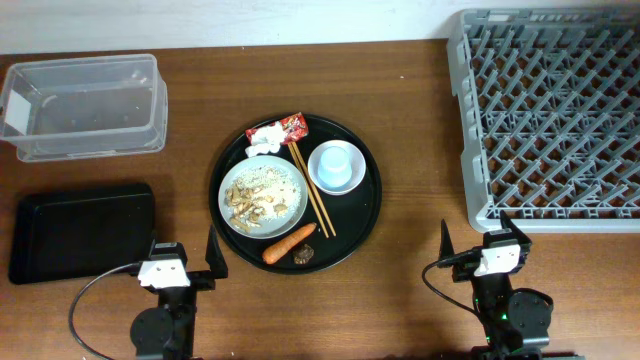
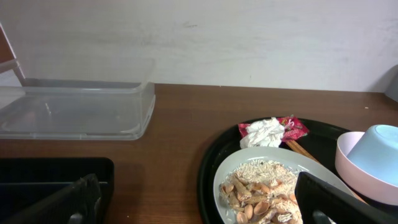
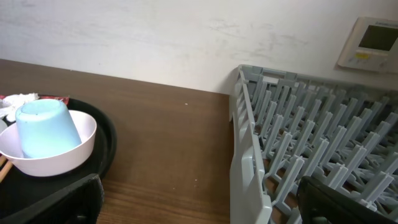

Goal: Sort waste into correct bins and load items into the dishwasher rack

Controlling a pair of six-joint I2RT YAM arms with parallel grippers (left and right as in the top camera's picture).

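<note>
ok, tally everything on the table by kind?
Waste: 5 (food scraps, carrot, dark lump, tissue, red wrapper)
Dishware: 4 (dish, blue cup, white bowl, chopsticks pair)
Containers: 4 (clear box, flat black tray, round tray, rack)
Total: 13
</note>
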